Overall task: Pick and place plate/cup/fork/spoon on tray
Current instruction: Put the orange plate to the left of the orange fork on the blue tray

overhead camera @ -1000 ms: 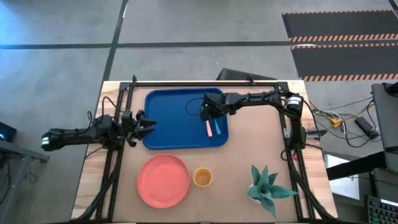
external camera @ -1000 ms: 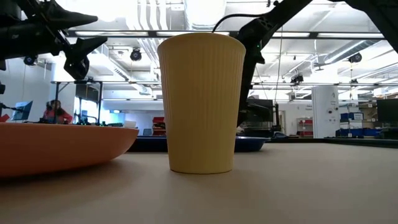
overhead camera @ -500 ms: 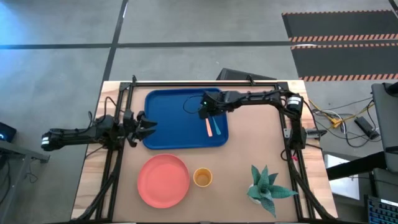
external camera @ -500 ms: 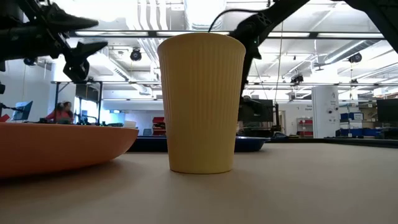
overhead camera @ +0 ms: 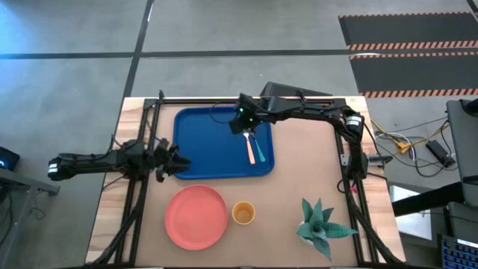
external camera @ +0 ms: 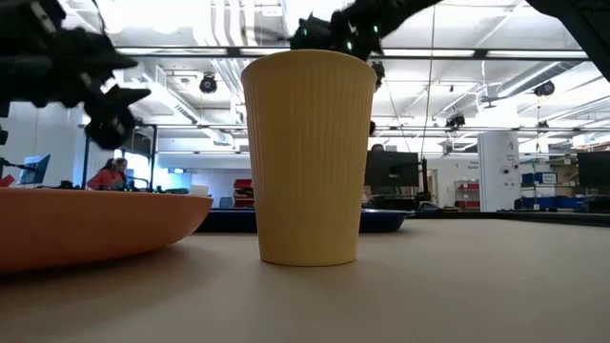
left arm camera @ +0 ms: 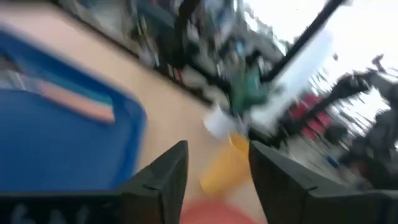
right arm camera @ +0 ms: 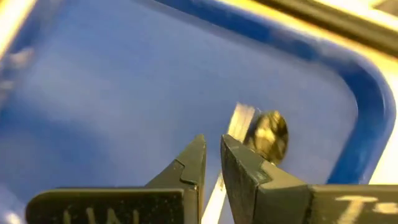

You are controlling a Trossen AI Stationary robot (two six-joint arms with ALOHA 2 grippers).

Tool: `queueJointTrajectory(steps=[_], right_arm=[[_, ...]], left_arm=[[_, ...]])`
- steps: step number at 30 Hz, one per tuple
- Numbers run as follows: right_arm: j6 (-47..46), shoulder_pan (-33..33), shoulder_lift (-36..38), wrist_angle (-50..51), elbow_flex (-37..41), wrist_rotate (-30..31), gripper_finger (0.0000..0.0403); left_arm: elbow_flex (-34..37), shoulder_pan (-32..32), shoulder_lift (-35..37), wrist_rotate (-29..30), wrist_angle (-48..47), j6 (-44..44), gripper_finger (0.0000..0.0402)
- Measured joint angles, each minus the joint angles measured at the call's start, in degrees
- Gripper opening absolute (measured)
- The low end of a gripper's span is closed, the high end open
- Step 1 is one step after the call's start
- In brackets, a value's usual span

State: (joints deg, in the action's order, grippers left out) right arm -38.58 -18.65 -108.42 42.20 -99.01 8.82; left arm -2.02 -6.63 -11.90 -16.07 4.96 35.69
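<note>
Lying side by side in the blue tray (overhead camera: pixel 202 149), near its right end, the fork (overhead camera: pixel 250 149) and the spoon (overhead camera: pixel 258 149) are where they belong, so 2 of the 4 things look done. The plate (overhead camera: pixel 196 216) and the cup (overhead camera: pixel 243 213) sit on the wooden table (overhead camera: pixel 299 172) below the tray, just beside each other, and probably go next.

The right gripper (overhead camera: pixel 243 123) hangs over the tray's far right part, above the top ends of the fork and spoon. Its fingers (right arm camera: pixel 193 165) are almost pressed together with nothing between them. The left gripper (overhead camera: pixel 178 161) is by the tray's left edge, its fingers (left arm camera: pixel 168 174) spread apart and empty, likely getting ready for the plate.

The tray is smooth plastic with round corners and a raised rim. The plate is round, flat and pink. The cup is yellow-orange with thin ribs up its sides. The spoon's bowl (right arm camera: pixel 268 134) is dark and shiny. A green spiky plant (overhead camera: pixel 321 224) stands at the table's right.
</note>
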Motion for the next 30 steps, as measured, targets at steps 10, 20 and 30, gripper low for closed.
queueJointTrajectory(steps=[10,20,30], right_arm=[[9.9,0.4,0.0,13.3,-17.6,0.3,0.0041],[14.4,4.3,0.0,21.6,-29.0,0.2,0.0041],[17.6,7.3,0.1,25.0,-33.9,0.2,0.0041]], left_arm=[[0.0,0.0,-11.3,-11.7,-2.4,2.9,0.015],[-8.0,1.5,-30.0,-10.6,-4.3,-4.6,0.0186],[-33.7,9.8,-49.5,4.0,-42.8,-24.1,0.0164]])
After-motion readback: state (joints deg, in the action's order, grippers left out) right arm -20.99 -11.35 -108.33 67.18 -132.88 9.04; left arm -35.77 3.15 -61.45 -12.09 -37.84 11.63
